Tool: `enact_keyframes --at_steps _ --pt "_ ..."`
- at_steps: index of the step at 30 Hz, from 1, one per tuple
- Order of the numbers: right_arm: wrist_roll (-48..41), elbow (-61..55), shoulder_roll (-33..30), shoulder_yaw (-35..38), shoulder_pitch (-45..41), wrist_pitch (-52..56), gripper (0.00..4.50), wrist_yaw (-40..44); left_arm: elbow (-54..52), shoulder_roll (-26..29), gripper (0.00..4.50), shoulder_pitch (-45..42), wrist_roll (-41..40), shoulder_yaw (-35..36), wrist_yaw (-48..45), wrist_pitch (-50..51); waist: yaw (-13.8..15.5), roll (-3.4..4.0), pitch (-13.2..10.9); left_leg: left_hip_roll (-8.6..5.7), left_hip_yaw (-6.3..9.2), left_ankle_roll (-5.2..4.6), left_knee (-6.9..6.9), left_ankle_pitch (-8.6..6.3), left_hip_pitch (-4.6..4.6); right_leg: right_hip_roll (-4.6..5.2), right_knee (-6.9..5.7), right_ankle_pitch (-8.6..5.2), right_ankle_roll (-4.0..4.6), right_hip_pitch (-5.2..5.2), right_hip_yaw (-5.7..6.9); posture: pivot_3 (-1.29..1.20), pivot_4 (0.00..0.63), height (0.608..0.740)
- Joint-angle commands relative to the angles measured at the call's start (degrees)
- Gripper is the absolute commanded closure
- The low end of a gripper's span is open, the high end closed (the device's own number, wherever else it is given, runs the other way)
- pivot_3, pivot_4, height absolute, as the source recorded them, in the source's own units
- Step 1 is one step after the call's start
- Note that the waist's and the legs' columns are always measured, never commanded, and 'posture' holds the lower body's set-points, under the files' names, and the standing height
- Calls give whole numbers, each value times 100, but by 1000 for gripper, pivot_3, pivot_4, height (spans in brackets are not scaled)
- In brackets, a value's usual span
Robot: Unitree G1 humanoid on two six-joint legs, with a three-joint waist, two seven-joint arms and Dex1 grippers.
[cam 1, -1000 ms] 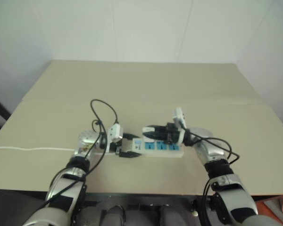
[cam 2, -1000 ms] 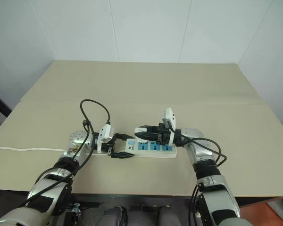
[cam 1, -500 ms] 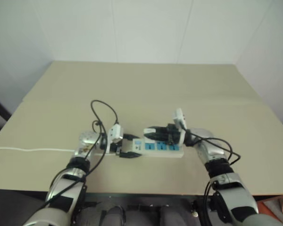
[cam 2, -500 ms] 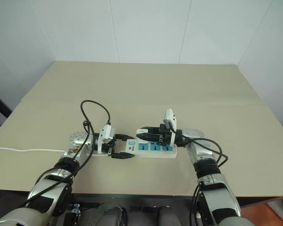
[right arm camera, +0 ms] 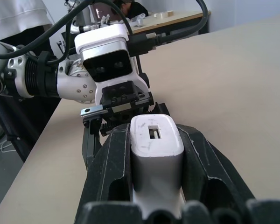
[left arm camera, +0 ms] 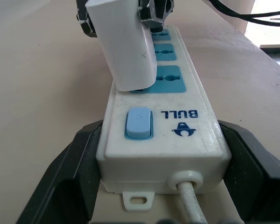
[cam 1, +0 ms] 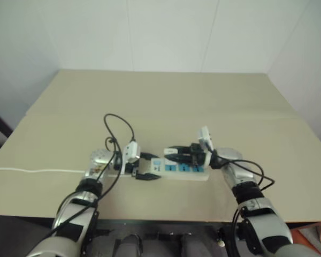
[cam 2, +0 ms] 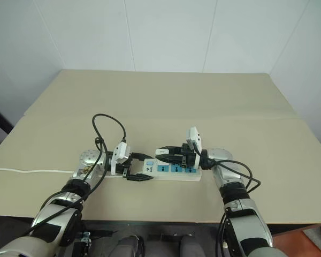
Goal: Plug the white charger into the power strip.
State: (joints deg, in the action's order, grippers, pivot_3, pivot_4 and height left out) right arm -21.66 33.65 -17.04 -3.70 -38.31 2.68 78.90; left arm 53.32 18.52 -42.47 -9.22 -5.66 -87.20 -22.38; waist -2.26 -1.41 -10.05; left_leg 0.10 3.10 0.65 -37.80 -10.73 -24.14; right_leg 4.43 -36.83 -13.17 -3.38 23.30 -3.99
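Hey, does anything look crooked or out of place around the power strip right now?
Yes: the charger leans at a tilt over the socket nearest the switch on the power strip, not seated flat yet.

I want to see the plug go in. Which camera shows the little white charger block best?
The left wrist view: the white rounded plastic charger looms large, tilted over the power strip's end blue socket. The right wrist view shows its back end; the head views show it tiny.
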Motion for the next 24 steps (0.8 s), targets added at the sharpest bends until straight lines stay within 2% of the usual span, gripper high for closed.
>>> enact_keyframes --at_steps 1,14,24 --pt "37 225 -48 66 2 -358 3384 279 -188 86 1236 3 -11 6 -33 52 0 0 0 0 0 0 0 0 0 0 1 0 0 -1 0 0 150 740" --pt "309 853 309 -44 251 -1739 3384 286 -509 187 1236 176 -47 5 -47 219 -44 0 0 2 -1 0 5 0 20 -1 1 0 0 -16 -1 0 150 740" --pt "717 1175 333 -288 165 -1495 3384 -114 -611 186 1236 205 -53 -15 -12 278 -89 -1 2 7 -4 1 14 -1 67 -4 2 -4 3 -52 -2 0 150 740"
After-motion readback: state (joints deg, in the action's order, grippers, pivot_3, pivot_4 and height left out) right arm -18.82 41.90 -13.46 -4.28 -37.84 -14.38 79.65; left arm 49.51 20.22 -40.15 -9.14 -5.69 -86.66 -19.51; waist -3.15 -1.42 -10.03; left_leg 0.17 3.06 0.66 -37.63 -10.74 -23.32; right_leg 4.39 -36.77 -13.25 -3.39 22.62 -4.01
